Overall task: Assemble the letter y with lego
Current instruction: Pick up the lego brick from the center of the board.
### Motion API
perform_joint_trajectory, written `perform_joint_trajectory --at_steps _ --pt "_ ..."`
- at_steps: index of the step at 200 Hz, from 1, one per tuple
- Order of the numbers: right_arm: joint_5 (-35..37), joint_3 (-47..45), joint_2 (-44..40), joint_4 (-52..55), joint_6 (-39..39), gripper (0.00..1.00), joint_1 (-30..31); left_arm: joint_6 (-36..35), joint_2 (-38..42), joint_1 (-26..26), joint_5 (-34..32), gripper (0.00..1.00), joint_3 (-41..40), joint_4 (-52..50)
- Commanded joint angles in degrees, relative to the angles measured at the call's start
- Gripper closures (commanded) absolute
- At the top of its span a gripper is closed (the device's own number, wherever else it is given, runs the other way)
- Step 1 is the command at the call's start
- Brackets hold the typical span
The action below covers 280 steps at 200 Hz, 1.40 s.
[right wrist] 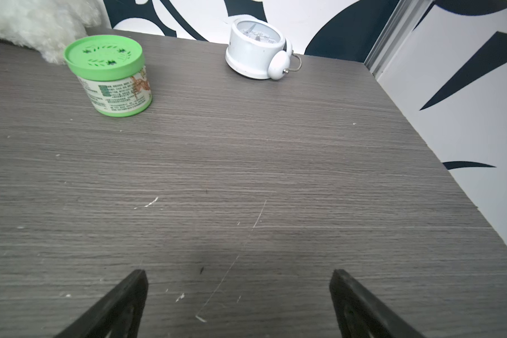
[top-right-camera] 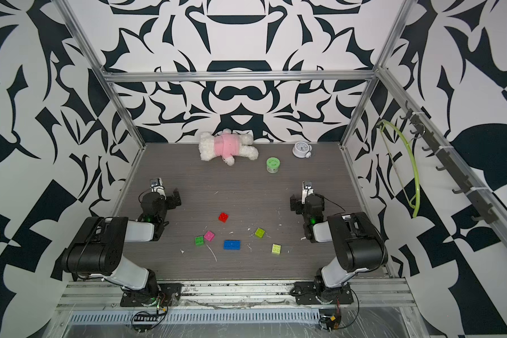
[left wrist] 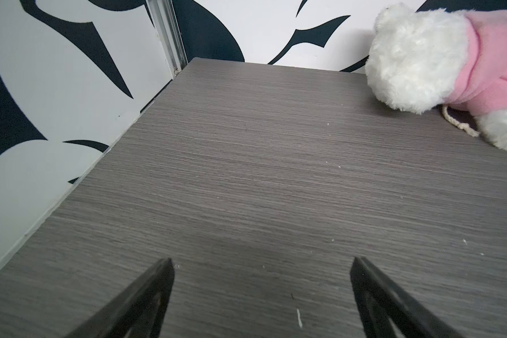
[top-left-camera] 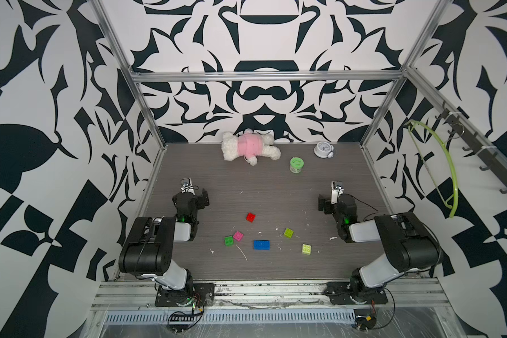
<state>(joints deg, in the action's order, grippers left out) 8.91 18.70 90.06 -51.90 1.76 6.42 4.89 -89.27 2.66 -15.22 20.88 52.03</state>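
Observation:
Loose lego lie apart on the grey table (top-left-camera: 275, 187) between the arms in both top views: a red brick (top-left-camera: 250, 217), a green brick (top-left-camera: 229, 240) touching a pink brick (top-left-camera: 238, 236), a longer blue brick (top-left-camera: 261, 244), a lime brick (top-left-camera: 288, 232) and a pale yellow-green brick (top-left-camera: 306, 249). No letter y is joined. My left gripper (left wrist: 261, 263) is open over bare table, far left of the bricks. My right gripper (right wrist: 237, 275) is open too, over bare table to their right. Neither wrist view shows a brick.
A white plush bear in pink (top-left-camera: 251, 146) lies at the back wall. A green-lidded jar (top-left-camera: 296, 164) and a white alarm clock (top-left-camera: 323, 149) stand at the back right. Patterned walls and metal posts enclose the table. White scuffs mark the surface.

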Motion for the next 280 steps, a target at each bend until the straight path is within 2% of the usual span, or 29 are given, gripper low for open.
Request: perform_joint_trajectory --at_steps 1,177,194,216,236,255,264,280 --pt "-1.70 0.81 -1.36 -1.45 0.42 0.00 -0.19 0.16 0.77 0.07 -0.01 0.01 -0.23 0.51" --pt "-0.62 1.23 -1.57 -1.20 -0.03 0.00 -0.37 -0.15 0.76 0.07 0.22 0.01 -0.38 0.91" --pt "-3.34 3.73 -5.49 6.49 0.85 0.00 -0.35 -1.02 1.24 0.07 1.04 0.01 -0.09 1.29" --pt "-8.12 11.35 -12.69 26.74 0.19 0.00 -0.24 -1.81 6.81 0.07 4.65 0.01 4.52 -12.56" --pt "-12.85 19.80 -15.66 44.53 -2.68 0.00 -0.04 -3.58 8.76 -0.10 8.50 0.01 11.10 -26.68" --pt "-13.41 25.20 -16.01 54.18 -4.70 0.00 1.77 -4.08 8.73 -0.19 13.92 0.01 20.78 -45.59" --pt "-14.06 27.57 -15.59 57.46 -3.82 0.00 3.34 -3.95 9.00 -0.19 16.92 0.01 24.29 -51.83" --pt "-10.70 33.06 -13.42 64.05 -1.90 0.00 8.85 -2.29 10.21 -0.20 20.98 0.01 28.88 -60.95"
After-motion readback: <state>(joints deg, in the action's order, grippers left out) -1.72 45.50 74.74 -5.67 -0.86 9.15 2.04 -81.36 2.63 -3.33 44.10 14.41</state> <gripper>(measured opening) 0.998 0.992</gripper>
